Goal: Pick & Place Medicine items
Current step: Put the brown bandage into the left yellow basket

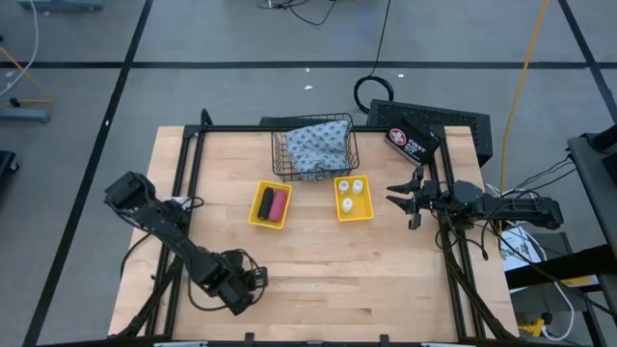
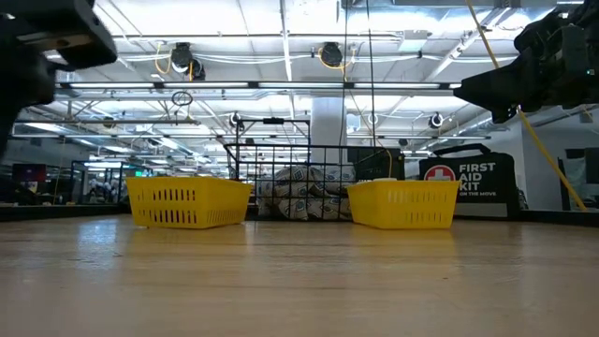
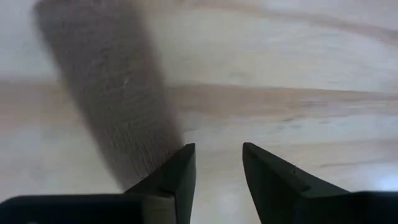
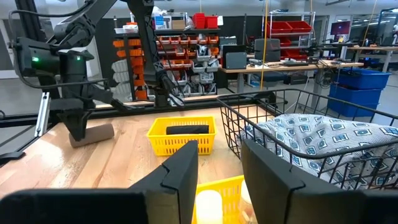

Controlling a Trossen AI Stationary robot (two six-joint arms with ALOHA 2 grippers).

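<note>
The brown oblong piece (image 4: 91,134) lay on the counter (image 1: 318,270) beside the left pincer (image 4: 78,127), near the counter's front left, its long axis roughly level with the surface. The left yellow tray (image 1: 270,205) held the black piece (image 1: 265,204) and pink piece (image 1: 277,205), lengthwise front to back. The right yellow tray (image 1: 353,197) held white bottles (image 1: 347,204). The wire basket (image 1: 314,146) held the patterned pouch (image 1: 316,146). The left pincer stood narrowly parted, empty. The right pincer (image 1: 405,198), narrow and empty, hovered beside the right tray.
</note>
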